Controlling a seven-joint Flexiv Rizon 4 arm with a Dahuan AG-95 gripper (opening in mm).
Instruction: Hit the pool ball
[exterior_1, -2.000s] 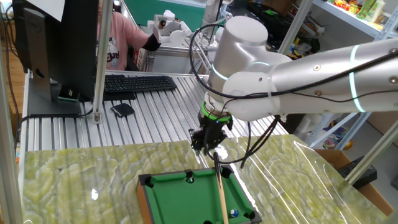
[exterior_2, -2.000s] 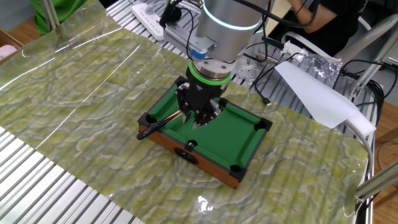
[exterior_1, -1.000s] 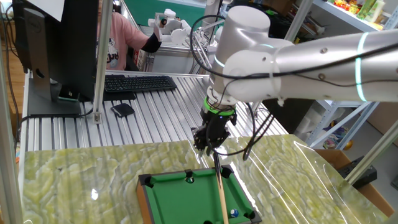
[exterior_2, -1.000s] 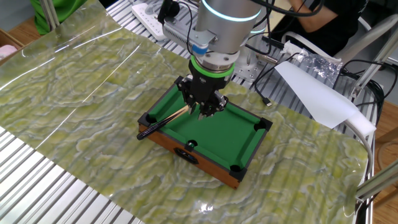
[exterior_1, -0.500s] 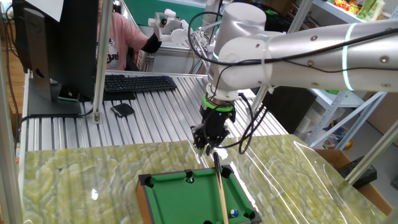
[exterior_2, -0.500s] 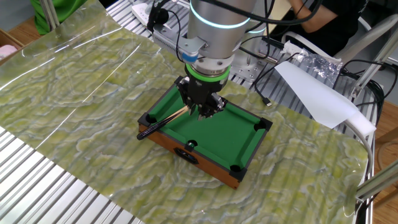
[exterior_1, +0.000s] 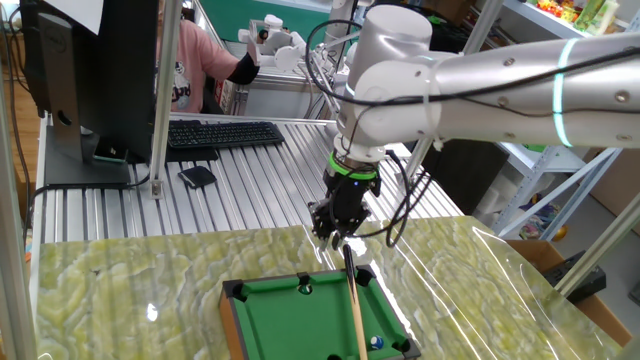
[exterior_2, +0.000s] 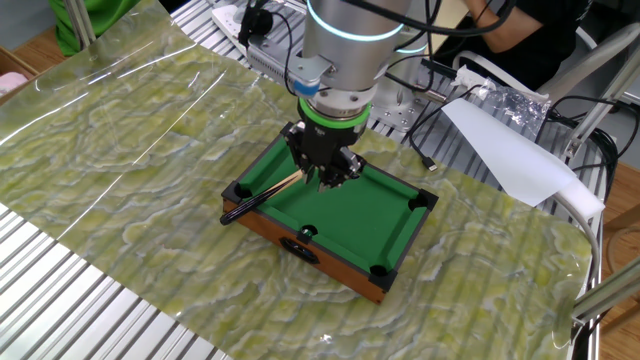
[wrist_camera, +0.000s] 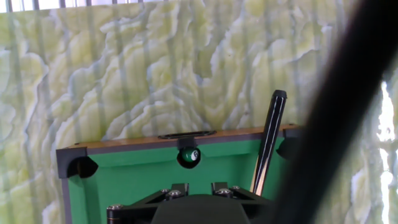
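The marbled green-yellow mat (exterior_2: 130, 150) is glossy. On it stands the small pool table (exterior_2: 392, 232), a wooden box with green felt and black corner pockets. A dark small ball (wrist_camera: 189, 155) lies by the middle pocket; its pale spot has a mark I cannot read. The gripper (exterior_2: 322, 178) pinches the thin wooden cue (exterior_2: 262, 196). The pool ball (exterior_1: 376, 342), round, blue with white, lies near the table's corner, beside the cue's shaft.

Green-veined marble mat (exterior_1: 120, 280) on ribbed metal table (exterior_1: 250, 190) — keyboard (exterior_1: 222, 133), shelving behind
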